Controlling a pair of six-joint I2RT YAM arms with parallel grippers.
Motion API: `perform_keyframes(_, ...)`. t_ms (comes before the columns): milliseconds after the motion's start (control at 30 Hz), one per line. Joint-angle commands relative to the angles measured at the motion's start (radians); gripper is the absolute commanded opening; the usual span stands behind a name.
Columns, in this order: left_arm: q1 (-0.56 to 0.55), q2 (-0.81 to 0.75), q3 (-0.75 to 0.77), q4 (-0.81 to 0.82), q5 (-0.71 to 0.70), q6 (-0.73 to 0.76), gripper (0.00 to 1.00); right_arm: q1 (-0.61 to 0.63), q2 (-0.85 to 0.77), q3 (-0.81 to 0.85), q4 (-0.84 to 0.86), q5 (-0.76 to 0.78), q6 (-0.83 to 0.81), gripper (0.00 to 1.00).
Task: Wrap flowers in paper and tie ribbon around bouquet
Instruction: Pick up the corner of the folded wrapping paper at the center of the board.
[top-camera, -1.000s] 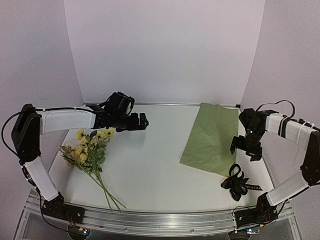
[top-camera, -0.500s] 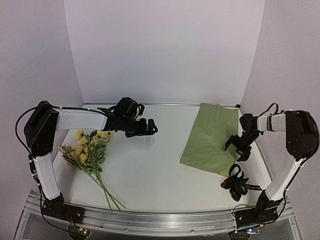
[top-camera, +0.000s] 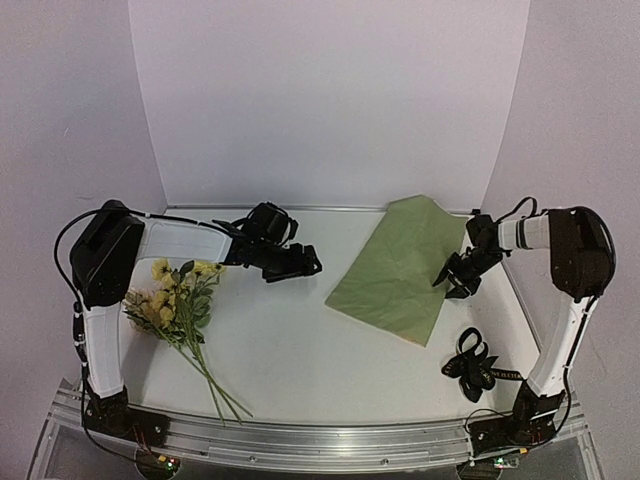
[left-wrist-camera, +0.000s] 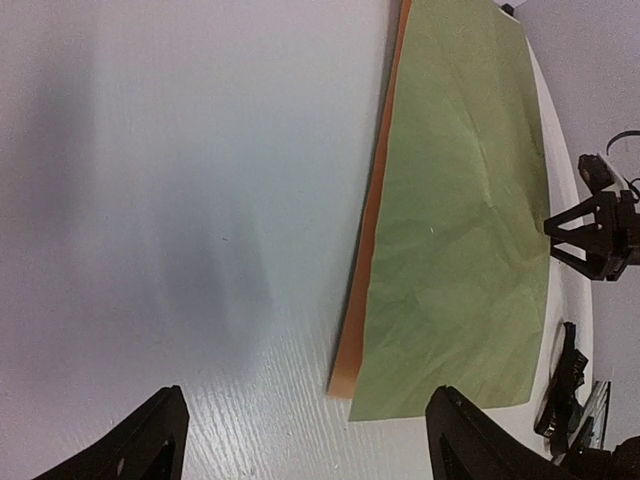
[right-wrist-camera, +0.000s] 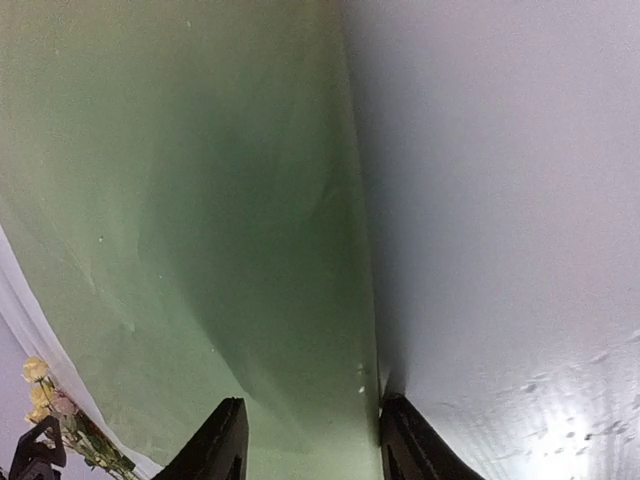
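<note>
A white table (top-camera: 300, 345) fills the scene, seen from above. On its right half lies the paper (top-camera: 395, 270), a large creased sheet with the olive-green face up and a tan underside showing along one edge. The flowers (top-camera: 175, 300), pale yellow blooms on long thin green stems, lie at the near left, well apart from the paper. The ribbon (top-camera: 472, 365), black and bunched in loops, sits at the near right, just beyond the paper's corner. The left gripper (top-camera: 305, 268) hovers over the table's middle, its fingers spread wide with nothing between them. The right gripper (top-camera: 452, 280) is at the paper's right edge, fingers either side of it; whether they pinch it cannot be told.
</note>
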Motion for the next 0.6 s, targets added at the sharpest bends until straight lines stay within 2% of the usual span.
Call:
perform_keyframes(0, 0.0, 0.061, 0.102, -0.014, 0.043, -0.021, 0.79, 0.087, 0.082, 0.054, -0.155, 0.019, -0.076, 0.46)
perform_keyframes(167, 0.0, 0.113, 0.149, -0.043, 0.073, -0.07, 0.7, 0.107, 0.1, 0.071, -0.165, 0.028, -0.058, 0.45)
perform_keyframes(333, 0.0, 0.149, 0.159, -0.094, 0.035, -0.114, 0.64, 0.108, 0.098, 0.067, -0.165, 0.031, -0.053, 0.44)
perform_keyframes(467, 0.004, 0.136, 0.144, -0.136, -0.036, -0.119, 0.68, 0.11, 0.096, 0.066, -0.165, 0.029, -0.052, 0.44)
perform_keyframes(567, 0.013, 0.138, 0.131, -0.123, 0.006, -0.123, 0.68, 0.11, 0.099, 0.068, -0.165, 0.027, -0.05, 0.44)
